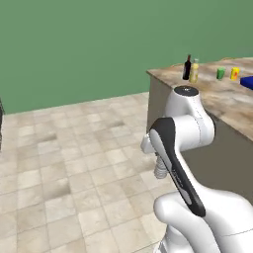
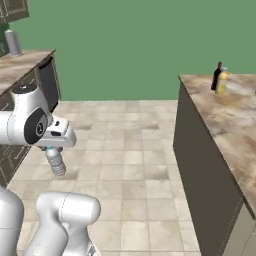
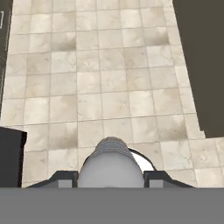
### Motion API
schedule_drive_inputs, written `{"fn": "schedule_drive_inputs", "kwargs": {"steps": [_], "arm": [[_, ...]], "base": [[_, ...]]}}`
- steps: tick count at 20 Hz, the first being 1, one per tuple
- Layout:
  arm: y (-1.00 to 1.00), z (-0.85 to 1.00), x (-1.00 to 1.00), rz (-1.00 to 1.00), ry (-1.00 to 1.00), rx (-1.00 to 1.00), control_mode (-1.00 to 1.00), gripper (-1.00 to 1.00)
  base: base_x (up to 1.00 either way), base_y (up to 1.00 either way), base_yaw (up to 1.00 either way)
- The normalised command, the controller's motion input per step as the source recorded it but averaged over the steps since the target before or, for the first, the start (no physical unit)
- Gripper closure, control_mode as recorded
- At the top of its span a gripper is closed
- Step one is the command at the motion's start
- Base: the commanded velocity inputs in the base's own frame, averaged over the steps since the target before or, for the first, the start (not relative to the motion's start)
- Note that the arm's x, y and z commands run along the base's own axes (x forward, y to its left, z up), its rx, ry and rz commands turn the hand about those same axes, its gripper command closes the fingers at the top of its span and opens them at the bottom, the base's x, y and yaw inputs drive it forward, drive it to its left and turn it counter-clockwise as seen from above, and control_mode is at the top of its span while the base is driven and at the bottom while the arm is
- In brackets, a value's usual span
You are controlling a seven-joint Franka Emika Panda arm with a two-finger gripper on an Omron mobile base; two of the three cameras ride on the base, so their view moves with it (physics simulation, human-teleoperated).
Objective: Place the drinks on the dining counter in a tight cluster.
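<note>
Gripper (image 3: 112, 177) pinching the clear water bottle (image 2: 55, 161), hanging cap-up over floor; dining counter (image 2: 225, 120) lying well off rightward, 2 bottles (image 2: 219, 78) waiting.

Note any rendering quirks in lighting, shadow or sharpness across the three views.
Left base view: flat, even light, soft blotchy shading on the floor tiles, distant wine bottle and yellow bottle small and blurry on the dining counter. Right base view: the water bottle in the tool casts no shadow on the floor. Hand view: the bottle's near end looms large and soft-edged.
</note>
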Motion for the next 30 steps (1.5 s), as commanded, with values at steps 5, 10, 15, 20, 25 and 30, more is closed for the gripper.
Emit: {"fn": "schedule_drive_inputs", "kwargs": {"steps": [5,10,15,20,25,30], "arm": [[0.0,0.0,0.0,0.0,0.0,0.0,1.0,1.0],[0.0,0.0,0.0,0.0,0.0,0.0,1.0,1.0],[0.0,0.0,0.0,0.0,0.0,0.0,1.0,1.0],[0.0,0.0,0.0,0.0,0.0,0.0,1.0,1.0],[0.0,0.0,0.0,0.0,0.0,0.0,1.0,1.0],[0.0,0.0,0.0,0.0,0.0,0.0,1.0,1.0]], "base": [[1.0,0.97,-0.58],[1.0,0.91,-0.51],[1.0,0.71,-0.55],[1.0,0.58,-0.63],[1.0,0.62,-0.61],[1.0,0.42,-0.59]]}}
